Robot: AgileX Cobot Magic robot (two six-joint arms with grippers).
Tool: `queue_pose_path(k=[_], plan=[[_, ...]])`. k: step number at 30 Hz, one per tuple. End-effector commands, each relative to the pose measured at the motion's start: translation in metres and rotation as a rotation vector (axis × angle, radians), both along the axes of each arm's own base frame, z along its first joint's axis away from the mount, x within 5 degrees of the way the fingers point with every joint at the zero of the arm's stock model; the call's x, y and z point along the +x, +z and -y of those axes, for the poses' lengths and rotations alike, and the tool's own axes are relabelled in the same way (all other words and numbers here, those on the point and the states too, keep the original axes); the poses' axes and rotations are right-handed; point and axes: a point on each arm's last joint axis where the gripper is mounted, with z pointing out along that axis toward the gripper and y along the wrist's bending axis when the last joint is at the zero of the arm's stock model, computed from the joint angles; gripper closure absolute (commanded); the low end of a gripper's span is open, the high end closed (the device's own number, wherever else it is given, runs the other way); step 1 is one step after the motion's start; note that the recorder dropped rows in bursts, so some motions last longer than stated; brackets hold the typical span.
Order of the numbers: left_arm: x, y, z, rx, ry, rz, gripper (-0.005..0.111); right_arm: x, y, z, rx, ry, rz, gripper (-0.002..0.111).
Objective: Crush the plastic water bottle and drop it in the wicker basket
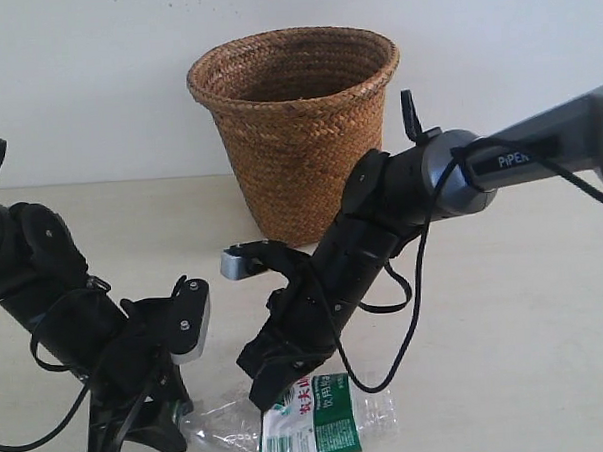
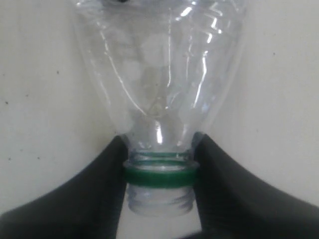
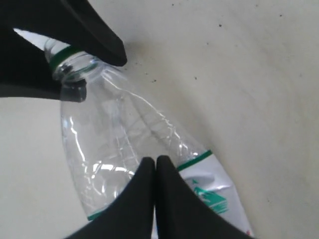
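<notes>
On the table (image 1: 546, 325), left pincer (image 2: 160, 144) clamps the plastic water bottle (image 2: 159, 74); right pincer (image 3: 155, 164) closed together.

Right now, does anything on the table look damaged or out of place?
Yes. The plastic water bottle lies on its side with no cap, only the green neck ring, clamped in the left hand. Its clear body is creased and dented near the closed right hand.

Bottom edge cuts off plastic water bottle (image 1: 330, 425) label.
</notes>
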Motion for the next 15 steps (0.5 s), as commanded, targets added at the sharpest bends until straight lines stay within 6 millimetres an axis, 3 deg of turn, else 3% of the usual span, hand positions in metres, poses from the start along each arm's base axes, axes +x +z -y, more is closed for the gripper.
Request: queue_pose_path(k=[1,8,15], plan=[[0.002,0.003,0.002,-0.022,0.034,0.012,0.102,0.0,-0.028,0.0,-0.087,0.011,-0.034,0.108],[0.001,0.004,0.003,-0.033,0.046,0.003,0.102,0.007,-0.049,-0.002,-0.221,0.02,-0.17,0.108],[0.002,0.004,0.003,-0.032,0.046,0.005,0.102,0.014,-0.052,-0.007,-0.263,0.019,-0.235,0.108]])
